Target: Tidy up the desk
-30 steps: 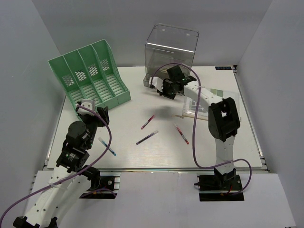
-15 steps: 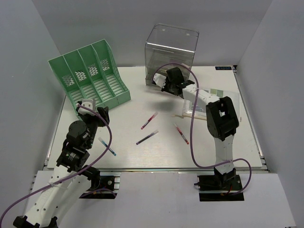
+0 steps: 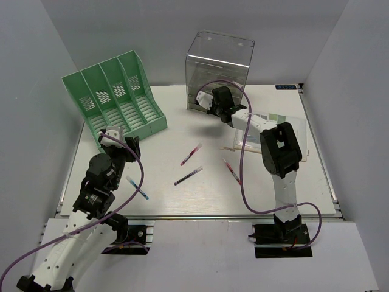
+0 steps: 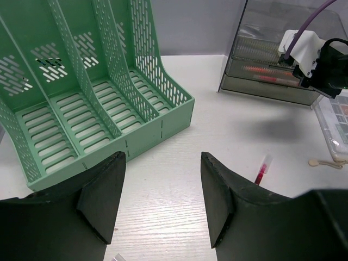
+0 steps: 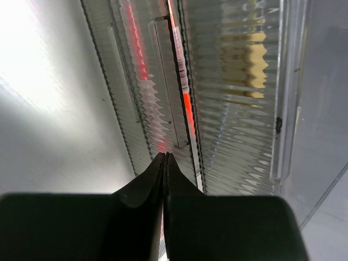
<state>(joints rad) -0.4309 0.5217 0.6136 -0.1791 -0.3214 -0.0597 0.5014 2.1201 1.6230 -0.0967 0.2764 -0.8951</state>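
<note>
Desk (image 3: 200, 194) beneath left jaws, spread, and right jaws, closed

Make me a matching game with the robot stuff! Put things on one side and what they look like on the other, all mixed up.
Things:
1. rack
2. drawer box
3. left gripper
4. right gripper

Looks:
A. fingers pressed together
B. green with slots
C. see-through
D. fingers apart, holding nothing

Pairs: 1-B, 2-C, 3-D, 4-A
</note>
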